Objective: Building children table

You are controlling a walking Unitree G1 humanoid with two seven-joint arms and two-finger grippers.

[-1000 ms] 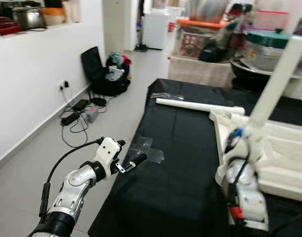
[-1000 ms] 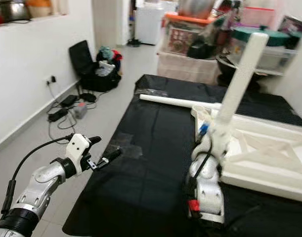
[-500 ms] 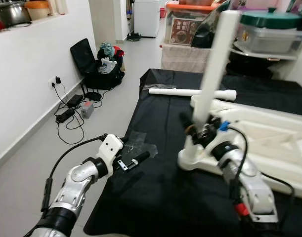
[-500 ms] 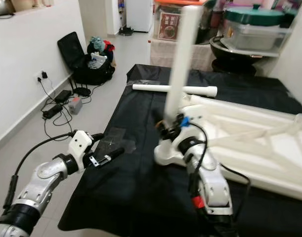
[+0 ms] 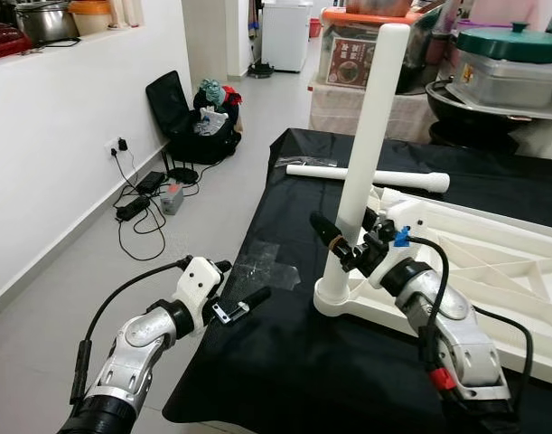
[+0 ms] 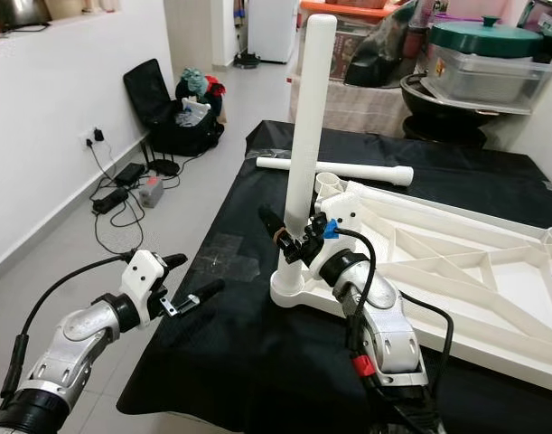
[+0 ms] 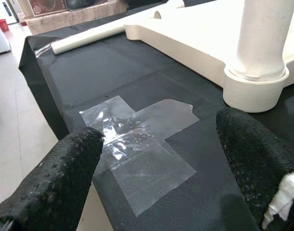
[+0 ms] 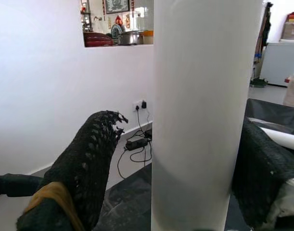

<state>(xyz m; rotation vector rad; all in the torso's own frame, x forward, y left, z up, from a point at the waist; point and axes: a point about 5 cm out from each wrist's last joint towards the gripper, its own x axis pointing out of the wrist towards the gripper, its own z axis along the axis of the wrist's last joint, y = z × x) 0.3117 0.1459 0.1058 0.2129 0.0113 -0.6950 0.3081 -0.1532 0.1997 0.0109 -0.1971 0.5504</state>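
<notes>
A white children's table (image 5: 492, 262) lies upside down on a table draped in black cloth (image 5: 285, 362). One white leg (image 5: 370, 136) stands upright in its near-left corner socket. My right gripper (image 5: 343, 226) is open around the lower part of this leg, one finger (image 8: 96, 144) standing clear of the leg (image 8: 204, 115). A second white leg (image 5: 366, 174) lies flat on the cloth behind. My left gripper (image 5: 242, 278) hovers open and empty at the cloth's left edge, just short of a patch of clear tape (image 7: 142, 144).
Along the wall on the left lie a black bag with clothes (image 5: 190, 122) and a power strip with cables (image 5: 145, 194). Behind the table stand boxes (image 5: 348, 63) and a large pot with a green lid (image 5: 515, 68). Bare floor (image 5: 77, 289) lies to the left.
The camera swung and settled. The white leg leaned a second ago and now stands upright, with my right gripper still at its lower part. My left gripper has barely moved.
</notes>
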